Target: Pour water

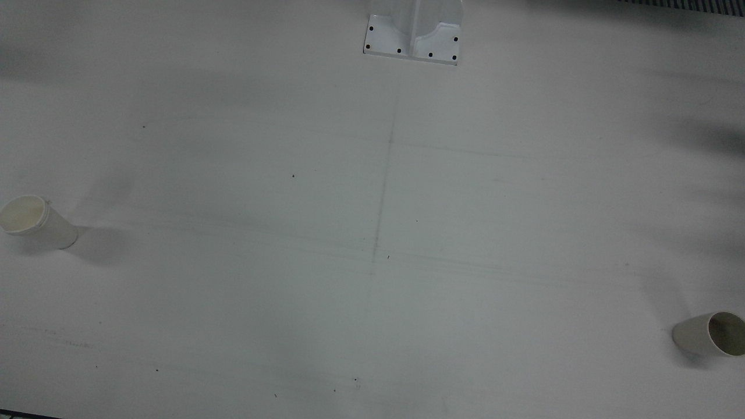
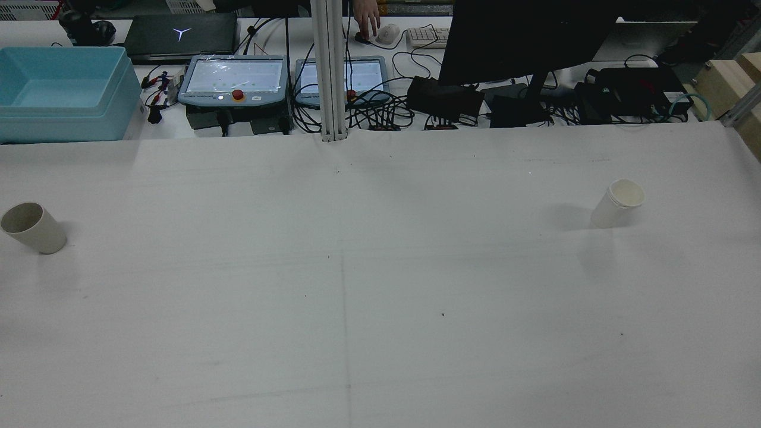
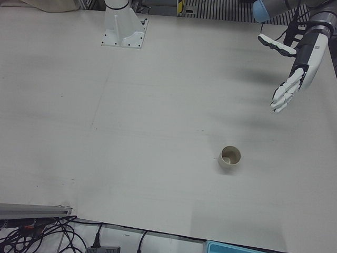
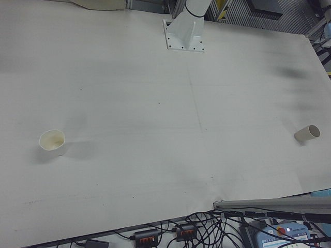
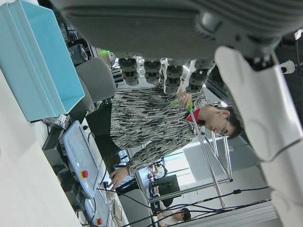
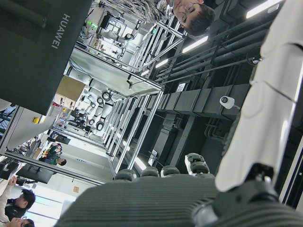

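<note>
A white paper cup stands upright on the table on my right side; it also shows in the front view and the right-front view. A beige cup stands upright on my left side, also in the front view and the left-front view. My left hand hangs open and empty in the air, behind and well apart from the beige cup. My right hand shows only in its own view, fingers apart and holding nothing, pointing away from the table.
An arm pedestal base is bolted at the table's robot side. Beyond the far edge are a blue bin, teach pendants, a metal post, a dark monitor and cables.
</note>
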